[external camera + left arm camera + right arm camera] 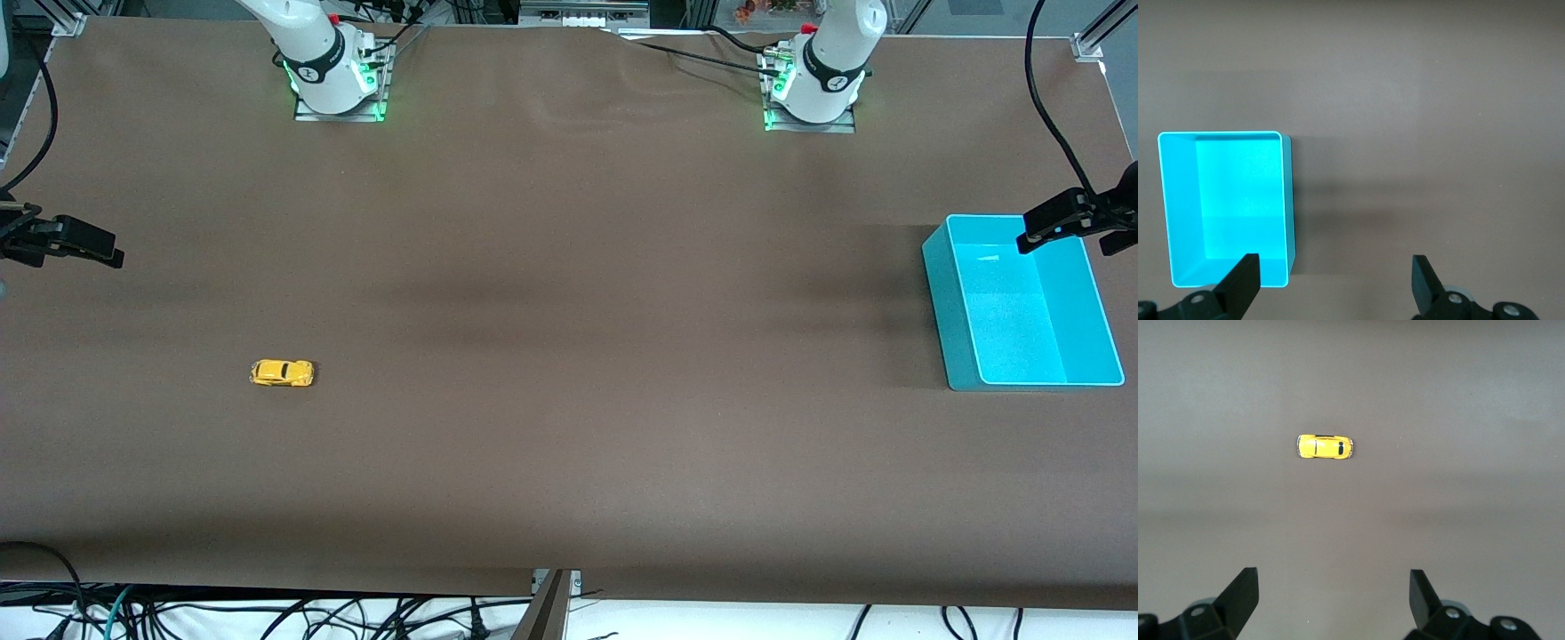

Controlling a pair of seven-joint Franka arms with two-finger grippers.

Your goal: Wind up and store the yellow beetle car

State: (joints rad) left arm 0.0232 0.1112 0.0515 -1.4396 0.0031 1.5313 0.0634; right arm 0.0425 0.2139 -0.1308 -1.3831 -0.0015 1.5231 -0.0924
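With both the right claw (1331, 603) and left claw (1335, 283) spread and empty, a slightly misaligned pinch could skid the tiny yellow beetle car (282, 373) across the counter (569, 267).

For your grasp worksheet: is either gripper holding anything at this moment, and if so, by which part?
Nothing is held. The left gripper hangs open beside the turquoise bin; the right gripper hangs open above the table, with the yellow beetle car lying untouched below.

High front camera facing both bases; wrist cameras straight down over table (569, 267).
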